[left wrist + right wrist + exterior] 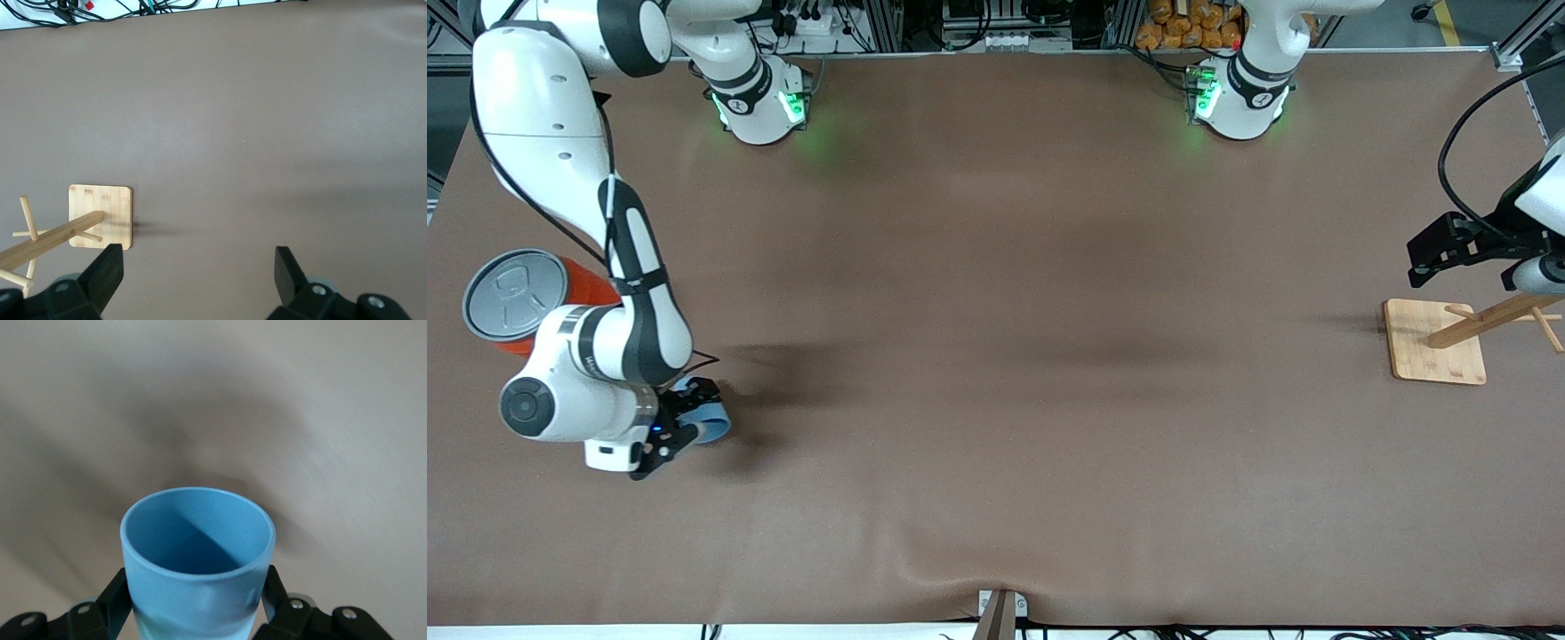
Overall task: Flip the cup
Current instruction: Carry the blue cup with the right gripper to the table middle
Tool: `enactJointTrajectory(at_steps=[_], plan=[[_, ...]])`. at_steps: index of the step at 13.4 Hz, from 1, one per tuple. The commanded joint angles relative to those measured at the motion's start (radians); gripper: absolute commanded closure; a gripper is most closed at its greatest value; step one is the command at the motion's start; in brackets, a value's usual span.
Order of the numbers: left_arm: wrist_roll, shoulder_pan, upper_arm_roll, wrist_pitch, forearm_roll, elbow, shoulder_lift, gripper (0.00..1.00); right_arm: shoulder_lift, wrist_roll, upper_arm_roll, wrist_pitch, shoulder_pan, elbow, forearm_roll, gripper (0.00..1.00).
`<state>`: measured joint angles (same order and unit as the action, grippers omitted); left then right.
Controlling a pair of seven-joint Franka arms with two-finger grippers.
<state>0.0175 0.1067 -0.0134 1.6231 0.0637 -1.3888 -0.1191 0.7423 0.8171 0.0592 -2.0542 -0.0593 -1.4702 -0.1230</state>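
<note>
The small light-blue cup (710, 425) is held between the fingers of my right gripper (680, 422), low over the table at the right arm's end, beside the orange can. In the right wrist view the cup (197, 573) fills the space between the two black fingers, its open mouth turned up toward the wrist camera, the fingers pressed on its sides. My left gripper (1436, 258) waits open and empty above the table at the left arm's end, over the spot next to the wooden stand; its fingers (107, 270) stand wide apart.
A large orange can with a grey lid (520, 298) lies next to the right arm's wrist. A wooden peg stand on a square base (1436, 342) sits at the left arm's end, also in the left wrist view (100, 213).
</note>
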Motion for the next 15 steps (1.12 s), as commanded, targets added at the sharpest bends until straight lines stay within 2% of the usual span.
enactJointTrajectory(at_steps=[1, 3, 4, 7, 9, 11, 15], plan=[[-0.013, -0.007, 0.004, -0.012, -0.015, -0.002, 0.016, 0.00, -0.040, 0.191, -0.123, 0.019, 0.007, -0.007, -0.013, 0.84], [-0.013, -0.007, 0.004, -0.012, -0.015, -0.002, 0.016, 0.00, -0.037, 0.257, -0.226, 0.002, -0.004, -0.007, -0.012, 0.85], [-0.013, -0.007, 0.004, -0.012, -0.015, -0.002, 0.016, 0.00, -0.037, 0.255, -0.258, -0.021, -0.034, -0.007, -0.007, 0.87], [-0.013, -0.005, 0.004, -0.012, -0.015, -0.002, 0.015, 0.00, -0.034, 0.255, -0.260, -0.076, -0.189, -0.007, 0.012, 0.88], [-0.011, -0.005, 0.004, -0.012, -0.015, -0.002, 0.015, 0.00, -0.029, 0.254, -0.240, -0.180, -0.296, -0.010, 0.055, 0.88], [-0.011, -0.005, 0.004, -0.012, -0.015, -0.002, 0.013, 0.00, -0.011, 0.252, -0.239, -0.257, -0.365, -0.013, 0.091, 0.88], [-0.014, -0.007, 0.004, -0.012, -0.015, 0.001, 0.013, 0.00, 0.008, 0.241, -0.226, -0.294, -0.424, -0.021, 0.140, 0.88]])
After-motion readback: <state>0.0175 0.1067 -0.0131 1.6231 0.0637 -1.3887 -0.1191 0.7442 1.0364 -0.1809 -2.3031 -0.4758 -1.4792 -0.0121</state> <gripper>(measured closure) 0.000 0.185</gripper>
